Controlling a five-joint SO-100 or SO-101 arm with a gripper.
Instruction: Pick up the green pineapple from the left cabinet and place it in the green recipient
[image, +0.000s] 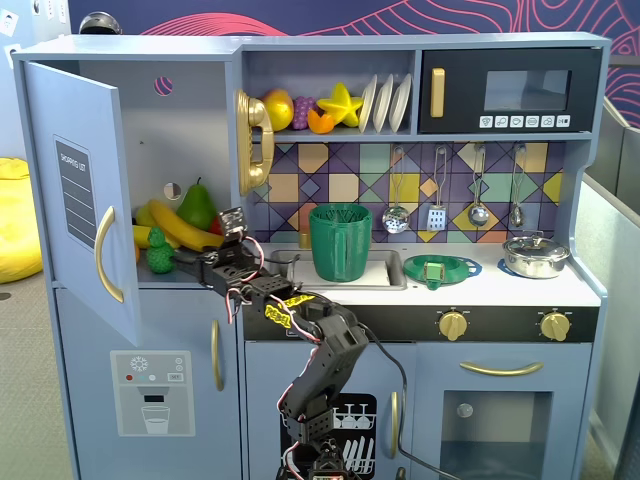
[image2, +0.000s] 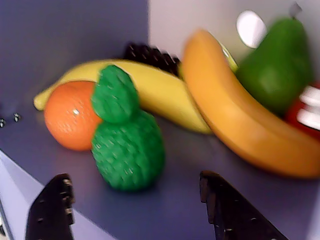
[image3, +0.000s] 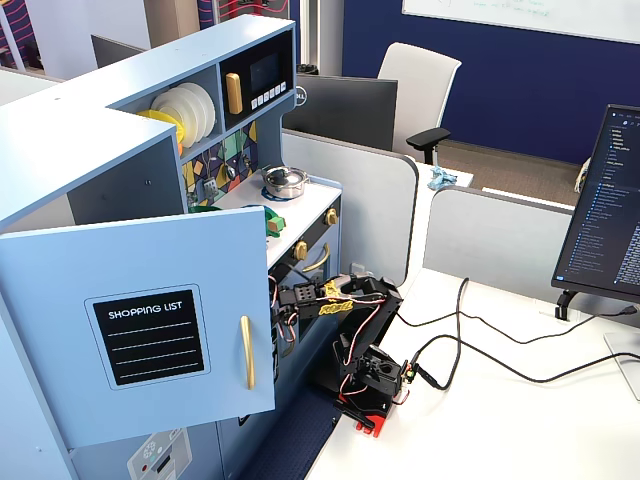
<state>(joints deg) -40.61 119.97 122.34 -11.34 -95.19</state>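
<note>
Green pineapple (image2: 127, 145) upright at centre-left of wrist view, on left cabinet (image: 75, 190) shelf, touching an orange (image2: 70, 121); bananas (image2: 240, 120) and pear (image2: 277, 62) behind. Gripper (image2: 145, 210) spread apart at bottom edge, short of the fruit, gripping nothing. Green recipient (image: 341, 243) mid-frame in a fixed view.

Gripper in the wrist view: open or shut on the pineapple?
Open. In the wrist view the gripper has its two dark fingers spread apart, with the green pineapple standing upright beyond them, untouched.
</note>
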